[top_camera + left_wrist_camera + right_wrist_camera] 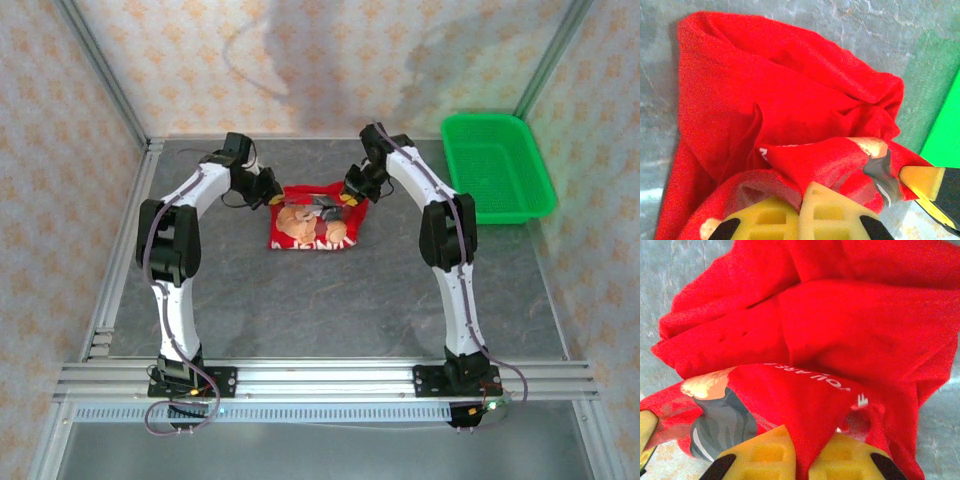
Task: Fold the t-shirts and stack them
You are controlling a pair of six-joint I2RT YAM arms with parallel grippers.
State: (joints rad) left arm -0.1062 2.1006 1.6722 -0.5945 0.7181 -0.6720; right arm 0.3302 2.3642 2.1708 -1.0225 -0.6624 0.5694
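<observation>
Left claw is pinched shut on the red t-shirt at its far left corner; right claw clamps cloth at the far right corner. Shirt lies mid-desk, bare surface around it, green mesh basket well apart at the right edge.

Left arm, right arm: white link shells, black joint housings, black bases. Dark cables loop near bases. Wrist views: left gripper fingers yellow, square recesses, black outer sides; right gripper fingers same.
</observation>
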